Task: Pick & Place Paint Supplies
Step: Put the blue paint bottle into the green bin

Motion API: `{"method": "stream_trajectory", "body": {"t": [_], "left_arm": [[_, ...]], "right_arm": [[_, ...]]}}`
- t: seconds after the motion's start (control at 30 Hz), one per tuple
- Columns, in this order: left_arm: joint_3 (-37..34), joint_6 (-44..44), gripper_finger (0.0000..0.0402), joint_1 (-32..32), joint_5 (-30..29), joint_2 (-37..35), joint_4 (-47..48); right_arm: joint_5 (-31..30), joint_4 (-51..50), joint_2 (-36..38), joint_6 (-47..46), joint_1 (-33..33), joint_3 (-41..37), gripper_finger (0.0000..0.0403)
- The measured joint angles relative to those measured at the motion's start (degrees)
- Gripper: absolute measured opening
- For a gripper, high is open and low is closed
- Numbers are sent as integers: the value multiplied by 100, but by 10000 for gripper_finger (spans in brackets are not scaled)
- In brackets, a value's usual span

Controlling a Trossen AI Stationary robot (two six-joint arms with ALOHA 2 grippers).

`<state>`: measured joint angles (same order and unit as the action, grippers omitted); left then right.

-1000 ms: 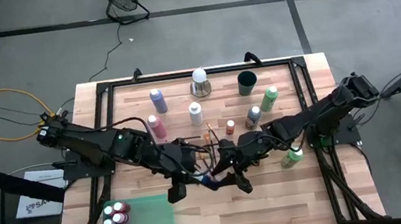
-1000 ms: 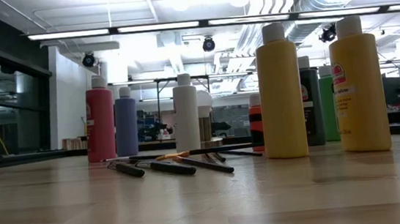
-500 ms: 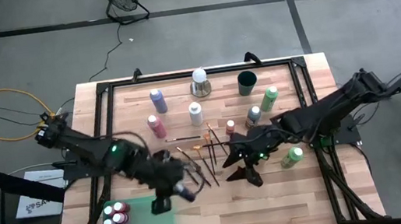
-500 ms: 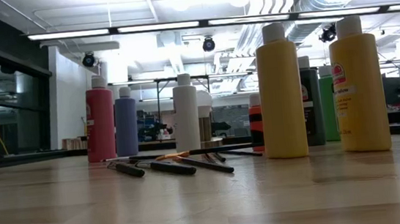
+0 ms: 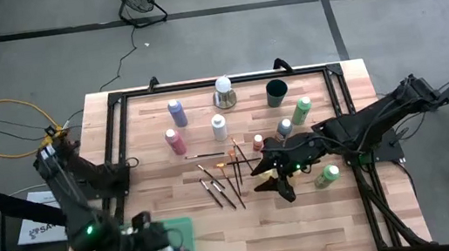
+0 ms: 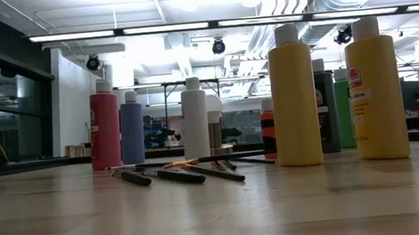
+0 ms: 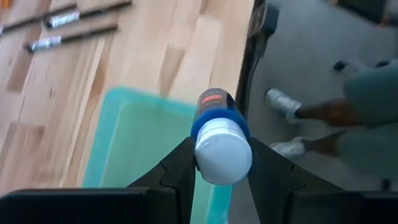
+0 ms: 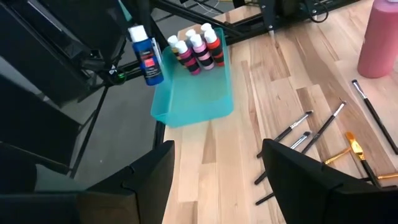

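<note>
My left gripper [image 7: 219, 163] is shut on a blue paint bottle with a white cap [image 7: 222, 149]. It holds the bottle above the near right part of the teal tray [image 5: 182, 233]. The right wrist view shows that bottle [image 8: 148, 59] upright in the air beside the tray [image 8: 205, 102]. Several small bottles [image 8: 196, 46] stand in the tray's corner. My right gripper [image 5: 281, 186] is open and hovers over the table's middle right, next to the scattered brushes [image 5: 219, 183]. Pink [image 5: 175, 140], blue-purple [image 5: 177, 112] and white [image 5: 219, 127] bottles stand farther back. My left gripper pinches the blue bottle between its two fingers, which lie on either side of its upper body [image 7: 205, 121] just under the cap. They come from above, along the bottle, with the cap toward the wrist. The bottle is upright and lifted clear over the tray.
A white ball on a metal base [image 5: 222, 91] and a dark green cup [image 5: 277, 92] stand near the far edge. One green bottle [image 5: 301, 110] stands by the cup and another [image 5: 327, 175] stands near the right frame. Bare wood lies between the brushes and the tray.
My left gripper has swung from the table's middle toward the near left corner. It has carried the blue bottle over the teal tray. My right gripper has drawn back a little toward the table's right. The brushes they were above now show uncovered.
</note>
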<state>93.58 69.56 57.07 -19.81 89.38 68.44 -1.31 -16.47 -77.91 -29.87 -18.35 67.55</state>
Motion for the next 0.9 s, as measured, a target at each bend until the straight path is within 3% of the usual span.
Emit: {"method": "stream_trajectory", "body": {"t": [0.23, 0.57, 0.9], "left_arm": [[-4, 51, 113, 653, 317, 438, 453], [-5, -1563, 113, 754, 1319, 837, 556], [-161, -2257, 113, 858, 1352, 1135, 576]], "right_arm": [[-39, 16, -20, -2, -1, 0, 235], [-178, 33, -22, -53, -2, 0, 235], [-474, 42, -24, -170, -2, 0, 235]]}}
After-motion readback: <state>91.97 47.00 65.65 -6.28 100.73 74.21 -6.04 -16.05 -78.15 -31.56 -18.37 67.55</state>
